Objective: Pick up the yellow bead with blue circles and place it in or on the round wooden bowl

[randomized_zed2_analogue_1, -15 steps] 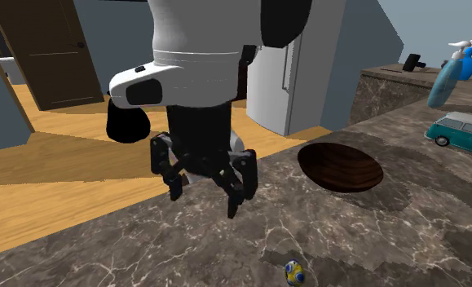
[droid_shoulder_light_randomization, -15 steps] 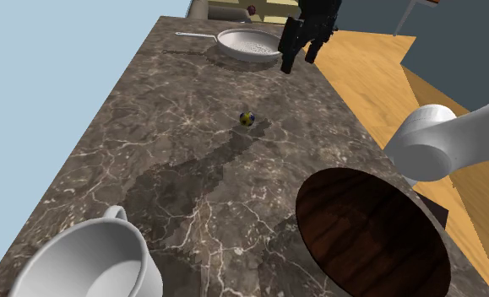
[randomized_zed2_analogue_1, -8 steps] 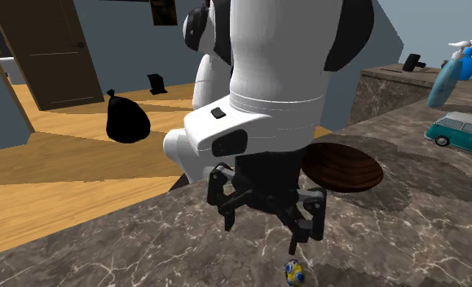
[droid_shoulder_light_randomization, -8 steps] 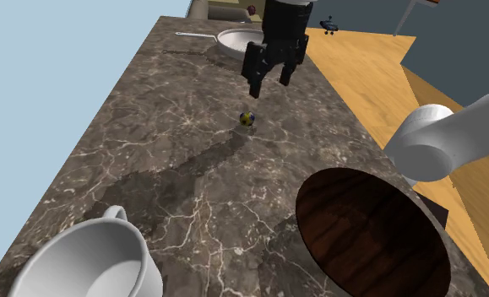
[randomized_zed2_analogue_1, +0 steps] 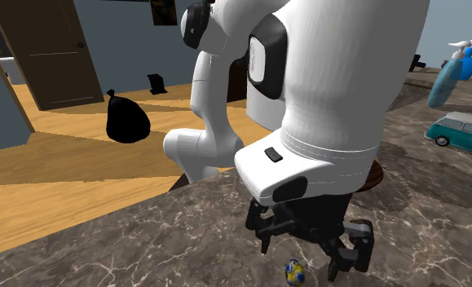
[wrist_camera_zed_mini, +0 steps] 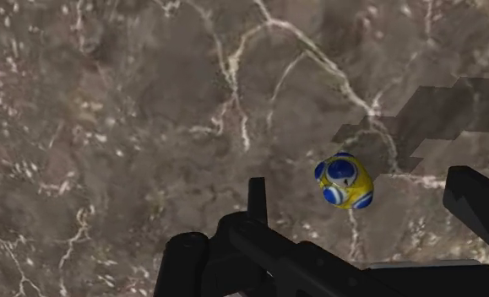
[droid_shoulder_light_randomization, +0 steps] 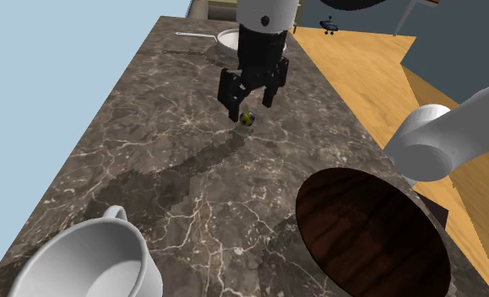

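The yellow bead with blue circles [droid_shoulder_light_randomization: 247, 119] lies on the dark marble counter [droid_shoulder_light_randomization: 149, 160], and it also shows low in the second exterior view [randomized_zed2_analogue_1: 294, 271]. My black gripper [droid_shoulder_light_randomization: 249, 108] hangs open just above it. In the wrist view the bead [wrist_camera_zed_mini: 344, 180] sits on the marble between the two spread fingers [wrist_camera_zed_mini: 257, 198] of the gripper [wrist_camera_zed_mini: 367, 207], and neither finger touches it. The round dark wooden bowl [droid_shoulder_light_randomization: 373, 232] stands on the counter towards the shoulder view's lower right. From the second exterior view the gripper [randomized_zed2_analogue_1: 307, 253] is beside the bead, and the arm hides most of the bowl [randomized_zed2_analogue_1: 376, 174].
A large white mug [droid_shoulder_light_randomization: 90, 261] stands at the shoulder view's lower left. A metal pan [droid_shoulder_light_randomization: 227, 38] sits at the counter's far end, behind the arm. A teal toy van [randomized_zed2_analogue_1: 460, 132] and a blue spray bottle [randomized_zed2_analogue_1: 454, 69] stand at the second exterior view's right. The wooden floor lies past the counter's edge.
The gripper has come from over the pan's end of the counter, down and towards the shoulder view's lower left, and now straddles the bead. The bead has not moved.
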Robot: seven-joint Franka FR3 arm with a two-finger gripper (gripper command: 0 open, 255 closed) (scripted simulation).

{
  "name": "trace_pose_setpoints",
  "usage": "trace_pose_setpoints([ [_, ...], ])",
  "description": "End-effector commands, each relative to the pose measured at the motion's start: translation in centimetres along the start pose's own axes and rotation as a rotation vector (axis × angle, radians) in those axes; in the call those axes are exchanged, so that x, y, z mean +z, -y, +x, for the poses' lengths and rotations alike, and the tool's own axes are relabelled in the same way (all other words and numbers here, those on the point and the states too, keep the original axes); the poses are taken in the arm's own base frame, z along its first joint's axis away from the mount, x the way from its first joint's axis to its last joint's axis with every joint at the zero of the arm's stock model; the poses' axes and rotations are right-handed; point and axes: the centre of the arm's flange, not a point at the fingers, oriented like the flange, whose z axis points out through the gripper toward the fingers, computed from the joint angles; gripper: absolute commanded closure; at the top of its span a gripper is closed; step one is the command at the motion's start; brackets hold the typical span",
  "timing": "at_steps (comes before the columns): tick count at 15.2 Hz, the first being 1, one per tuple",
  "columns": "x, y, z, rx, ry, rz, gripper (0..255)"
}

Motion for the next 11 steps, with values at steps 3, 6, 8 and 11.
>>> trace_pose_setpoints([
  [3, 2.1, 0.0, 0.0, 0.001, 0.000, 0.000, 0],
  [6, 2.5, 0.0, 0.0, 0.001, 0.000, 0.000, 0],
  [8, 2.5, 0.0, 0.0, 0.001, 0.000, 0.000, 0],
  [11, 2.4, 0.0, 0.0, 0.001, 0.000, 0.000, 0],
])
